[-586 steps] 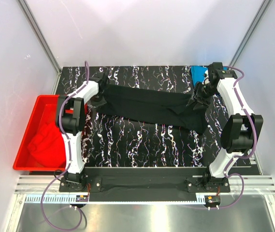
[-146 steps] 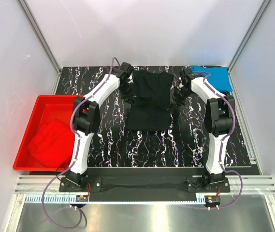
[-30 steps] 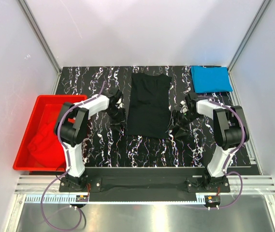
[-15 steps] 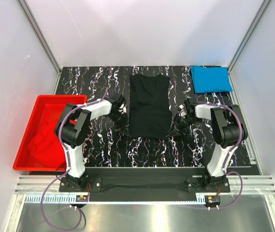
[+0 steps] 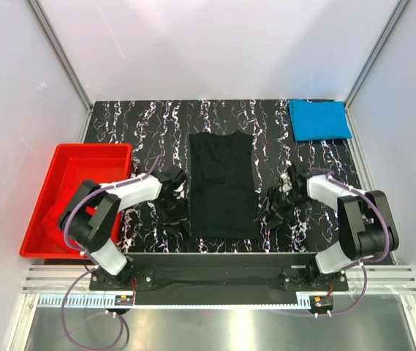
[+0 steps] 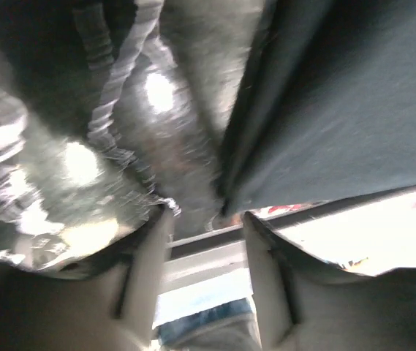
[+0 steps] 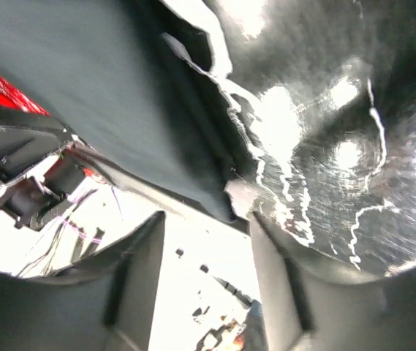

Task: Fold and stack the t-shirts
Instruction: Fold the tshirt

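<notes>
The black t-shirt [image 5: 222, 183] lies flat in the middle of the overhead picture. It is folded into a long narrow strip that runs from the far side toward the near edge of the marbled black table [image 5: 142, 121]. Its sleeves are not to be seen.

The left gripper [image 5: 178, 212] sits low on the table, just beside the lower left corner of this strip. The right gripper [image 5: 267, 212] sits in the same way beside the lower right corner.

In the left wrist picture the left gripper [image 6: 206, 241] has its two fingers [image 6: 145, 270] apart, with a clear gap between them. A corner of the black t-shirt [image 6: 339, 110] reaches down to the mouth of this gap. The cloth fills the upper right of that picture and the shiny table [image 6: 120, 146] fills the upper left.

In the right wrist picture the right gripper [image 7: 204, 234] is likewise spread, not clamped. The corner of the black t-shirt [image 7: 83, 88] comes down from the upper left to the gap, and the table [image 7: 324, 146] is on the right. I cannot tell if the fingertips touch the cloth.

The blue t-shirt [image 5: 319, 121] lies folded as a neat rectangle in the upper right corner of the table, well apart from the black one. A red tub [image 5: 91, 149] stands at the left edge, and the left arm's elbow hangs over it.
</notes>
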You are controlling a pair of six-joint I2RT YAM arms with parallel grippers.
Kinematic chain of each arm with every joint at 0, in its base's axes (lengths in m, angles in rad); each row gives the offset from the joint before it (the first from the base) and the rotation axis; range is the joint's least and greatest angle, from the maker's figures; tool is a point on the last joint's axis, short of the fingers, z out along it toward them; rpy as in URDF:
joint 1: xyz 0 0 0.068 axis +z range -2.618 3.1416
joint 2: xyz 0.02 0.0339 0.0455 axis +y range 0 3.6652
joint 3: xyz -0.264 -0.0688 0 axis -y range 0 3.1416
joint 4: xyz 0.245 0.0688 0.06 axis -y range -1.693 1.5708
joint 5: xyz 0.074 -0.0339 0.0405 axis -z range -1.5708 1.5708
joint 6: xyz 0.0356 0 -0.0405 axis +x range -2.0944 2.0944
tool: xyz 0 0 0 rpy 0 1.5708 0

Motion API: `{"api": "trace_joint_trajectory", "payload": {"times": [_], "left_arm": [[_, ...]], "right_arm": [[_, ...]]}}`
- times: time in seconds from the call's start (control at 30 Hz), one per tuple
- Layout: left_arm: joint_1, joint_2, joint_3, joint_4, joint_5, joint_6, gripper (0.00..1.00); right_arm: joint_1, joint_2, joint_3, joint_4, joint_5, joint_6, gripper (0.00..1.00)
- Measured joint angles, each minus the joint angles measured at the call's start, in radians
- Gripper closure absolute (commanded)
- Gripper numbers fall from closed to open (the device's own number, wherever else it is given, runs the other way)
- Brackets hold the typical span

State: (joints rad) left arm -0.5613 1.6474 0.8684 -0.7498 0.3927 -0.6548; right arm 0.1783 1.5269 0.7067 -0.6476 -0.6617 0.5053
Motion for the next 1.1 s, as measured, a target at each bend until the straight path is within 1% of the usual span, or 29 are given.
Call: {"api": "trace_joint_trajectory", "payload": {"times": [0.03,0.07,0.1,0.17,0.2,0.3,0.4,0.47,0.57,0.73,0.93,1.1], "left_arm": [[0.001,-0.016,0.004,-0.023,-0.034,0.000,0.43],[0.001,-0.024,0.019,-0.050,-0.069,0.005,0.38],[0.001,-0.026,0.038,-0.069,-0.095,0.008,0.36],[0.004,-0.017,0.134,-0.134,-0.166,0.029,0.34],[0.007,-0.007,0.193,-0.150,-0.194,0.041,0.34],[0.022,0.045,0.378,-0.154,-0.256,0.088,0.38],[0.050,0.124,0.526,-0.120,-0.296,0.143,0.44],[0.062,0.171,0.569,-0.094,-0.316,0.179,0.44],[0.074,0.244,0.596,-0.081,-0.342,0.224,0.44],[0.072,0.320,0.597,-0.077,-0.343,0.267,0.44],[0.070,0.333,0.597,-0.051,-0.316,0.273,0.44],[0.069,0.328,0.587,-0.018,-0.288,0.265,0.39]], "right_arm": [[0.000,-0.002,0.037,-0.026,0.019,-0.006,0.39],[0.000,0.004,0.085,-0.051,0.041,-0.012,0.38],[0.000,0.013,0.132,-0.069,0.055,-0.018,0.38],[-0.004,0.055,0.263,-0.091,0.087,-0.044,0.38],[-0.008,0.091,0.338,-0.098,0.101,-0.058,0.38],[-0.022,0.193,0.476,-0.080,0.122,-0.092,0.38],[-0.034,0.283,0.534,-0.074,0.123,-0.124,0.41],[-0.037,0.328,0.548,-0.076,0.123,-0.141,0.41],[-0.037,0.371,0.550,-0.089,0.124,-0.164,0.40],[-0.037,0.377,0.550,-0.102,0.123,-0.194,0.40],[-0.037,0.402,0.550,-0.097,0.117,-0.200,0.45],[-0.037,0.412,0.550,-0.097,0.099,-0.200,0.48]]}}
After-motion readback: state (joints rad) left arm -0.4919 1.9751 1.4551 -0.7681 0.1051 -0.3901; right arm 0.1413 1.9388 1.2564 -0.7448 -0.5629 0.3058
